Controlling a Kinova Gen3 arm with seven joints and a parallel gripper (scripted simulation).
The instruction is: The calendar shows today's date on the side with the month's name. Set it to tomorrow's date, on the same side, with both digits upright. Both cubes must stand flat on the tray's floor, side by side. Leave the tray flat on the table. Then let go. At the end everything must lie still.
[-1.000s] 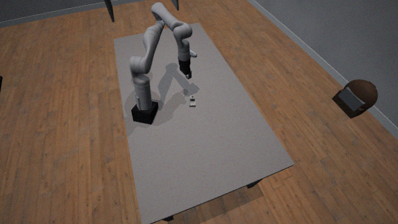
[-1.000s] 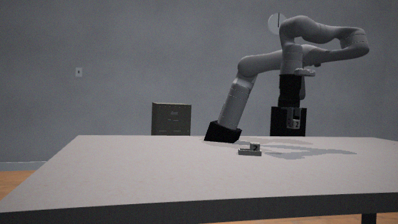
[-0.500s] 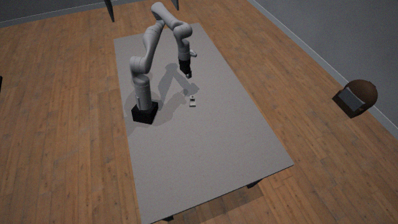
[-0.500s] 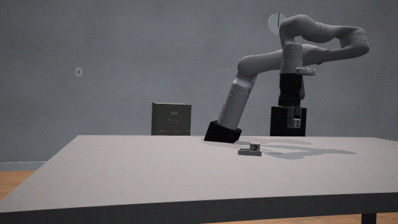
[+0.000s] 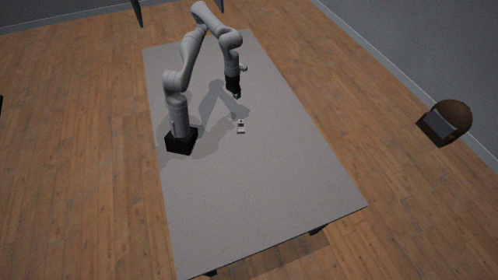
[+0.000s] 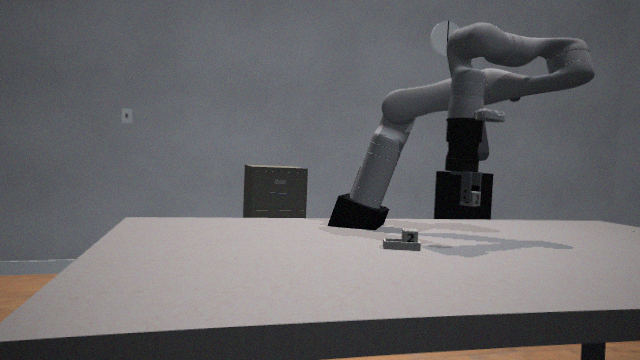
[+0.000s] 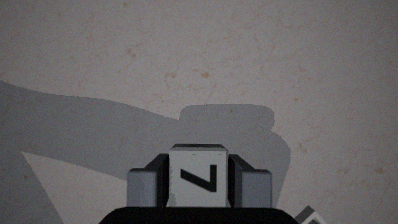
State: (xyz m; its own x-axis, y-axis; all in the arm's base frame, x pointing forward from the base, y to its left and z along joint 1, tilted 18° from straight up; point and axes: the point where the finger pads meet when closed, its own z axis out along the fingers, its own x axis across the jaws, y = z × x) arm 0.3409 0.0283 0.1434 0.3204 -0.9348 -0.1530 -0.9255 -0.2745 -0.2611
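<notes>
so the hand (image 5: 236,96) (image 6: 470,199) (image 7: 198,172) is pinching one cube (image 6: 472,198) (image 7: 198,177) above the counter (image 5: 249,187) (image 6: 300,270), other one's in the tray (image 5: 240,131) (image 6: 401,246). digits look tiny from outside, so maybe i'm misreading, but a crooked drop could wedge it on the rim.

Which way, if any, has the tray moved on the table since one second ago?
No, the tray stays at the same place beside the arm's black base.
</notes>
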